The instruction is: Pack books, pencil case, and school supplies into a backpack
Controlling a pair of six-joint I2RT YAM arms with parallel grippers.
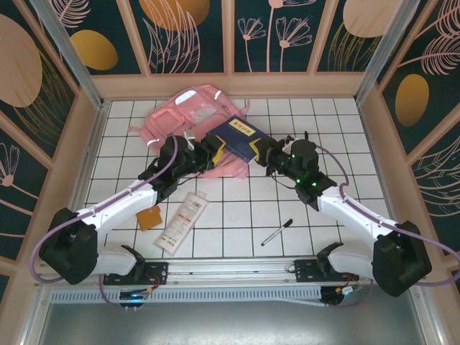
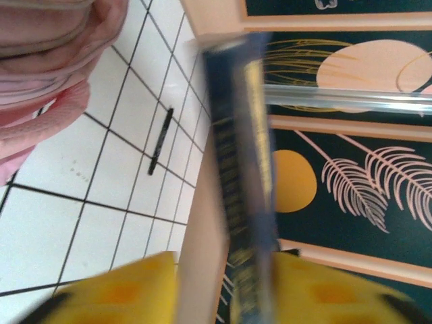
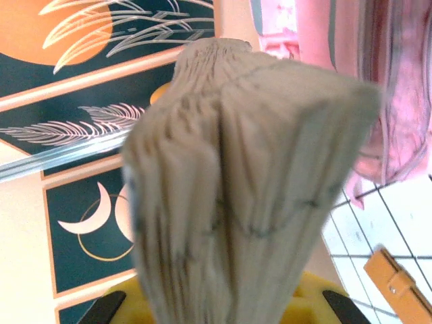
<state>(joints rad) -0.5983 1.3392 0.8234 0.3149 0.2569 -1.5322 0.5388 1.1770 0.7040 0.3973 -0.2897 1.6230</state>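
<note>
While the navy book [image 1: 241,136] is being held up between the two arms, step in hand: looks like a hand-off is being done, probably left arm to right, on the way to the backpack [image 1: 188,115].
navy book: being held tilted over the backpack's near right edge, roughly mid-table. It's edge-on in the left wrist view, and the page block is right up against the lens in the right wrist view.
left gripper [image 1: 214,151]: jaws are being held partway apart around the book's left end. A gap is showing between one yellow pad [image 2: 128,290] and the cover, and the other pad is sitting against it, so no real squeeze is being applied.
right gripper [image 1: 261,155]: being closed on the book's right end. The pages are being pinched between both pads as far as can be told, bit blurry though.
backpack: lying flat at the far middle-left with the clear pocket panels up. The opening can't be made out.
pencil case [image 1: 181,221]: lying on the tiles, near left, well apart from the backpack.
pen [image 1: 277,232]: lying near, right of centre, not yet packed.
orange-brown square [image 1: 149,218]: just left of the pencil case. Whether it's touching can't be told.
next move: the left jaws are likely needing to be pulled fully clear so the book is being carried by the right arm alone. The backpack's mouth also needs to be found and held open before anything gets slid in.
</note>
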